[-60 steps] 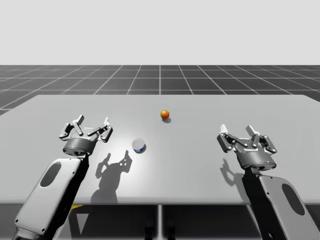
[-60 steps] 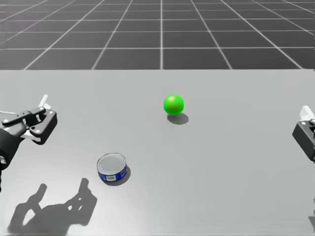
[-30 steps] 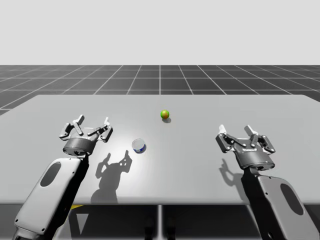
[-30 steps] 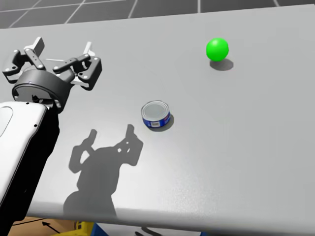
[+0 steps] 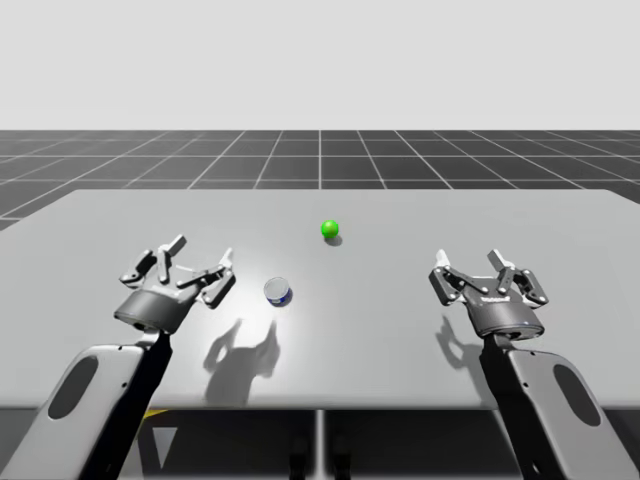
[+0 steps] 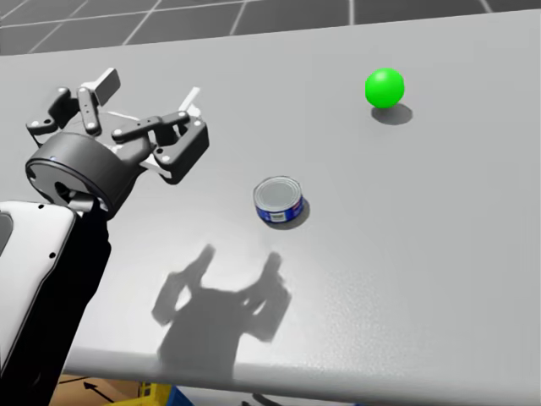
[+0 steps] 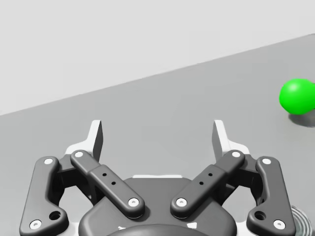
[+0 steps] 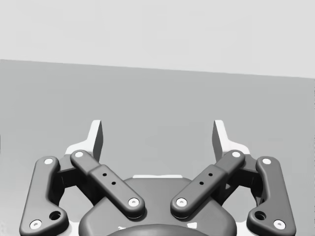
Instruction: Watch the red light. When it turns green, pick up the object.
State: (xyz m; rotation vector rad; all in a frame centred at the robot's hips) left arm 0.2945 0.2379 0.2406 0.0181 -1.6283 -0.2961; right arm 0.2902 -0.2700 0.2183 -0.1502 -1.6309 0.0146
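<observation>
Green shows on the ball-shaped light (image 5: 330, 229), which sits on the grey table (image 5: 400, 330) beyond the short blue-sided can (image 5: 278, 292) and a little to its right, well apart from it. The can stands upright with its silver top up, and my left gripper (image 5: 203, 252) hovers near the can's left side, fingers spread wide, holding nothing and not touching it. My right gripper (image 5: 478, 265) hangs well off to the can's right, its fingers likewise wide apart and holding nothing.
</observation>
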